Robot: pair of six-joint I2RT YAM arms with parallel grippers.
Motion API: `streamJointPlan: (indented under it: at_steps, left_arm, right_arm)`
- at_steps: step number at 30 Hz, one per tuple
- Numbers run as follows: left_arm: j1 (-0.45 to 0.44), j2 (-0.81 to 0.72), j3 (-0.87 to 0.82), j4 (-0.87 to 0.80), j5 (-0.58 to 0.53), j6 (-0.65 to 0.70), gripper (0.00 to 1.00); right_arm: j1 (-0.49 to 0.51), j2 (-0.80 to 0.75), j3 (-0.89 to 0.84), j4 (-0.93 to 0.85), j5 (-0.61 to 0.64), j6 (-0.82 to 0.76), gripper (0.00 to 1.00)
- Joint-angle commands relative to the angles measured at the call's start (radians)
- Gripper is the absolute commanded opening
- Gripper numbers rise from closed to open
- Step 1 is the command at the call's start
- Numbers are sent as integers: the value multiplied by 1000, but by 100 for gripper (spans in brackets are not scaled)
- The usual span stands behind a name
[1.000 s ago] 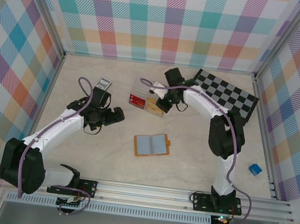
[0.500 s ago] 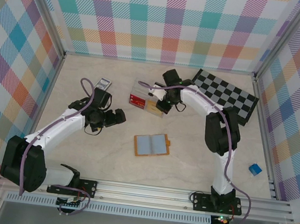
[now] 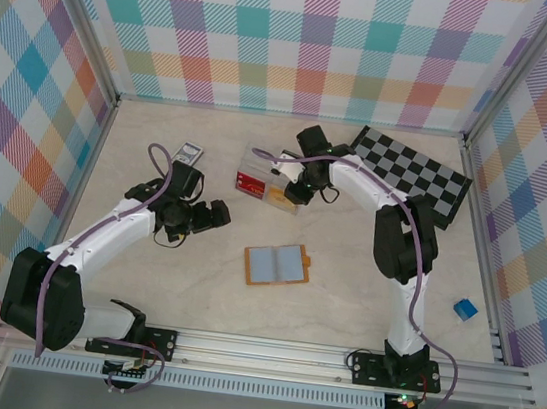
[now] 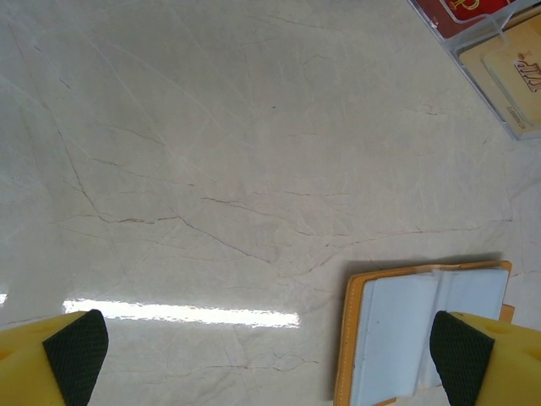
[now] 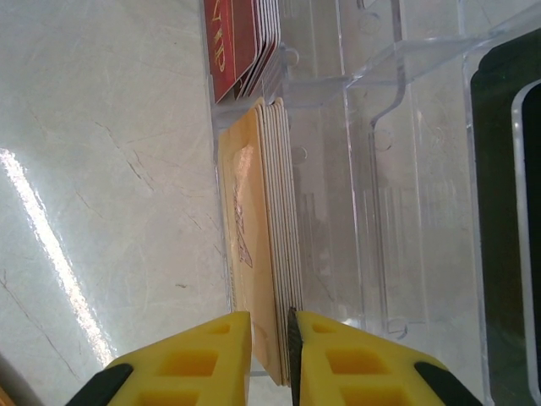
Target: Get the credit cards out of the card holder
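The holder [image 3: 277, 264] lay open and flat mid-counter [image 3: 341, 304], grey-blue panels up, well short of the clear box [image 3: 261, 183]. Its long axis ran left to right across my top view, the right end tipped a little toward the far wall. I could not tell whether any cards sat in its pockets.

The left fingers [image 3: 217, 213] hung over bare counter, up and to the left of the holder. They were spread wide: on the left wrist camera one black pad [image 4: 78, 348] sat in each lower corner of the picture, with nothing between them. The holder's left part showed low and to the right, close to the right-hand pad. So the holder lay to the near right of those fingers, with its far-left corner closest to them.

The right fingers [image 3: 291, 189] were over the clear box, beyond the holder. On the right wrist camera they were drawn almost together above the tan cards [image 5: 254, 211], with card edges showing in the slit. I could not tell whether they pinched a card or only hung over the stack. Red cards [image 5: 241, 42] stood in the next compartment.

I judged the left arm the better placed, being free, open and slightly the nearer. Its fingers would need to shift toward the near right, then come down across the holder's short side rather than along its length.
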Motion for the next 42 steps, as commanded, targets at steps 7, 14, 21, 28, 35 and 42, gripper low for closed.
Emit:
streamJointPlan:
  at_steps: [7, 14, 21, 28, 35, 42]
  left_arm:
    - [15, 0, -22, 10, 82, 17, 100]
    - [8, 13, -41, 56, 165, 4, 100]
    - [-85, 48, -71, 192, 320, -127, 94]
    - [-256, 142, -21, 210, 226, -250, 77]
    - [-321, 257, 12, 203, 174, -294, 56]
    - [-338, 347, 54, 190, 152, -290, 44]
  right_arm:
    - [5, -254, -140, 57, -105, 259, 39]
    - [10, -533, -481, 261, -186, 670, 55]
    - [21, -680, -710, 292, -158, 1046, 61]
    - [60, -672, -872, 358, -201, 1211, 60]
    - [108, -627, -906, 362, -181, 1256, 59]
    - [122, -573, -911, 357, -153, 1257, 58]
